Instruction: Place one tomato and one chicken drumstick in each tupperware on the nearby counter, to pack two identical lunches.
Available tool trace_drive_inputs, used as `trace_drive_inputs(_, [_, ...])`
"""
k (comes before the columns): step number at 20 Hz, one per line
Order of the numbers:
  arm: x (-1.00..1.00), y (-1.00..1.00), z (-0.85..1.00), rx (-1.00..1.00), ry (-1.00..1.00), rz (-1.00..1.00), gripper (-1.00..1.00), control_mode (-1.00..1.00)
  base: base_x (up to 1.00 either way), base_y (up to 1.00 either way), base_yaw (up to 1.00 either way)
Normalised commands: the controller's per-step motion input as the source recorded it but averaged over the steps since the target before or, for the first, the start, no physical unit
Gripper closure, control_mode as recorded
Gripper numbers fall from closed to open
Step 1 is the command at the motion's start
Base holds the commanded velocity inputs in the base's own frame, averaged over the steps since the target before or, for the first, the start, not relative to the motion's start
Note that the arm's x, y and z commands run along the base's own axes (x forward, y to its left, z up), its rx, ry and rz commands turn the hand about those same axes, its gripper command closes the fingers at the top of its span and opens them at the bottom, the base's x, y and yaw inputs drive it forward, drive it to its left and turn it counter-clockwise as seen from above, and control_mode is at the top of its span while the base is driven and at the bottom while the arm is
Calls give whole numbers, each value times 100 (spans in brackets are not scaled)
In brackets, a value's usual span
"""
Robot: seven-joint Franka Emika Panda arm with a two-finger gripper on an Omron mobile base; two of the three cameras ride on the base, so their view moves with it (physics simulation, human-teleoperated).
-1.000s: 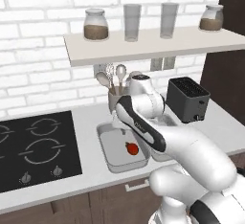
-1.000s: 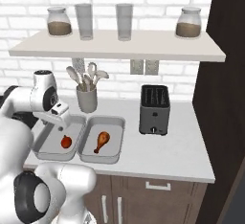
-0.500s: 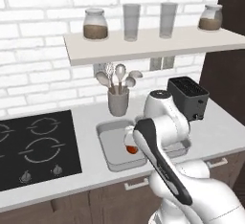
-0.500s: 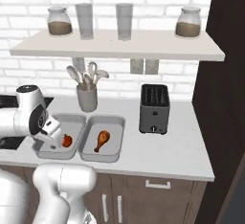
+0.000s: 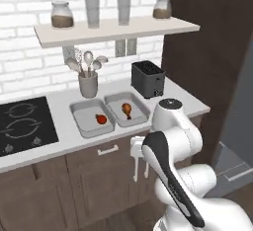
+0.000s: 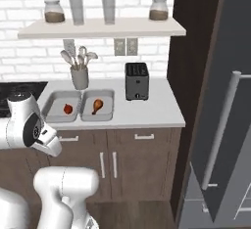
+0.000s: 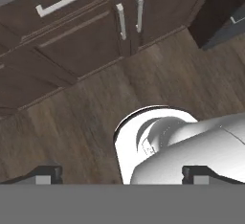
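Two grey tupperware trays sit side by side on the pale counter. The left tupperware holds a red tomato. In the right tupperware lies a golden-brown chicken drumstick. My arm is folded low in front of the cabinets, away from the trays. In the hand view my gripper points down at the wooden floor, its fingertips far apart with nothing between them: open.
A grey utensil holder stands behind the trays and a dark toaster to their right. The black cooktop lies at the left. A wall shelf carries jars and glasses. A tall dark fridge door stands at the right.
The whole picture has shifted: the base has backed away from the counter. My arm has come off the left tray and swung down before the cabinets. Gripper stays open.
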Motion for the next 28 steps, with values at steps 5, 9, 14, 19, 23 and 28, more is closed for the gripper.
trace_drive_inputs(5, [0,0,0,0,0,0,-100,100,-46,-1,-86])
trace_drive_inputs(9, [0,0,0,0,0,0,-100,100,-28,3,-98])
trace_drive_inputs(14, [0,0,0,0,0,0,-100,100,-3,-82,-74])
trace_drive_inputs(19, [0,0,0,0,0,0,-100,100,28,-100,-63])
trace_drive_inputs(23, [0,0,0,0,0,0,-100,100,84,-100,-45])
trace_drive_inputs(28, [0,0,0,0,0,0,-100,100,100,-46,-6])
